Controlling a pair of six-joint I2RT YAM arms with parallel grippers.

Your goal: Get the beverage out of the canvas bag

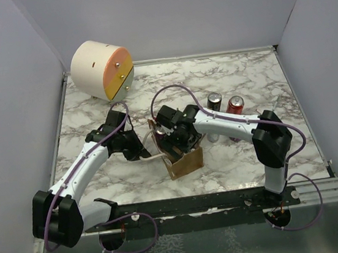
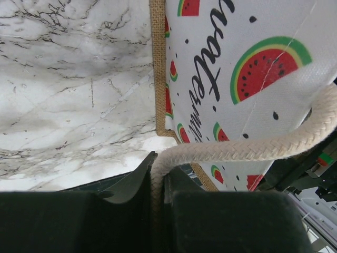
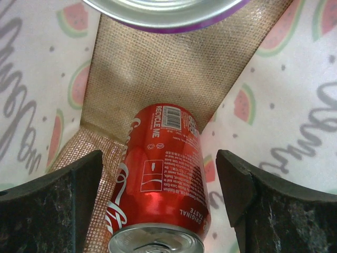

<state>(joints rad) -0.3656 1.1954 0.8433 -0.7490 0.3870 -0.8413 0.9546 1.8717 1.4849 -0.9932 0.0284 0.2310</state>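
reaching inside the canvas bag (image 1: 185, 161), right gripper (image 3: 158, 182) gapes around the red can (image 3: 163, 174), not touching it; left gripper (image 2: 158, 195) pinches the rope handle (image 2: 247, 150). grasping and lifting remain.

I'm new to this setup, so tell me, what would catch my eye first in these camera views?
A red drink can lies inside the small tan canvas bag with watermelon print at the middle of the marble table, framed by the open right gripper. The left gripper pinches the bag's white rope handle. A cream-and-orange cylindrical drum sits at the far left corner.
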